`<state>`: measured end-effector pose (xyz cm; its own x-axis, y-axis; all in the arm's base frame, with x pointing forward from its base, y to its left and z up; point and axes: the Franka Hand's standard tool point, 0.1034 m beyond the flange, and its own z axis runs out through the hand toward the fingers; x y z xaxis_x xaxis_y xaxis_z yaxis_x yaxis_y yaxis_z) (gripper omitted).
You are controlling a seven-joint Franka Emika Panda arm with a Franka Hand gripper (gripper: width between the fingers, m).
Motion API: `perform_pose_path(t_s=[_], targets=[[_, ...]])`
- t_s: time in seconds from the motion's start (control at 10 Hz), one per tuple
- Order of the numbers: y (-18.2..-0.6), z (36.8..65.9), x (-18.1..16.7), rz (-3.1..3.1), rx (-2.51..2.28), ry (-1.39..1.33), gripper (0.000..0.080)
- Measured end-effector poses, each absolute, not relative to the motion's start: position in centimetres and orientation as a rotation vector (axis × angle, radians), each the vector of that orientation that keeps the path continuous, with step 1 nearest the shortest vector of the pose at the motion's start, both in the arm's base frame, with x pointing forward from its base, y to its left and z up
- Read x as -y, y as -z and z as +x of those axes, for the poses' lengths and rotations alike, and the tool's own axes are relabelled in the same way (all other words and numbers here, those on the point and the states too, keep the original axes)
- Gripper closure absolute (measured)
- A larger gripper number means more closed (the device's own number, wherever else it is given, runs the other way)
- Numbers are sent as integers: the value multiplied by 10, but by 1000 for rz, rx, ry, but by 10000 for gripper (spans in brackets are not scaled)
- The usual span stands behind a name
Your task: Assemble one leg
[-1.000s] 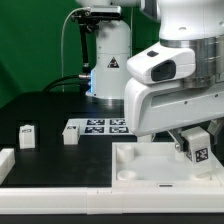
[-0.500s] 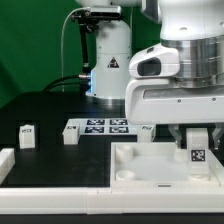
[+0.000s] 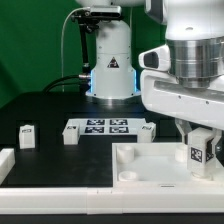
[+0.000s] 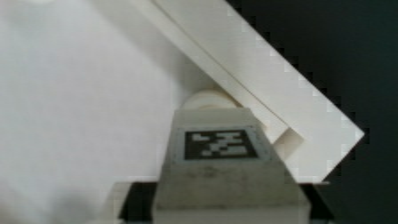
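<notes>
Dark table (image 3: 50, 105): three legs (image 3: 27, 135) (image 3: 71, 135) (image 3: 148, 130), pincer (image 3: 199, 143) clamping fourth leg (image 3: 197, 154).

Dark green backdrop (image 3: 30, 40) behind scene; matte black table (image 3: 45, 108) below, evenly lit.

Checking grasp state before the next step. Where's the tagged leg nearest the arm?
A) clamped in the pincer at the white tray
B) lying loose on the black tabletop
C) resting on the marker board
A: the pincer is closed on the leg, holding it at the tray, off the tabletop.
</notes>
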<state>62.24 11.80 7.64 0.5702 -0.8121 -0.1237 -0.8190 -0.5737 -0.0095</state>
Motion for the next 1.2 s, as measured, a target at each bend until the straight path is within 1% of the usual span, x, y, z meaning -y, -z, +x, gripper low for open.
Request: perform_pose_path(t_s=[0.4, 0.6, 0.7, 0.8, 0.9, 1.0, 1.2], targets=[[-76, 623, -121, -2407, -1931, -181, 508], [-76, 622, -122, -2477, -1834, -178, 508], [-75, 621, -124, -2507, -1788, -176, 344], [-75, 620, -124, -2637, -1574, -171, 220], [-75, 619, -125, -2725, -1404, -163, 220], [-74, 619, -126, -2806, -1219, -154, 165], [-73, 617, -127, -2920, -886, -140, 153]])
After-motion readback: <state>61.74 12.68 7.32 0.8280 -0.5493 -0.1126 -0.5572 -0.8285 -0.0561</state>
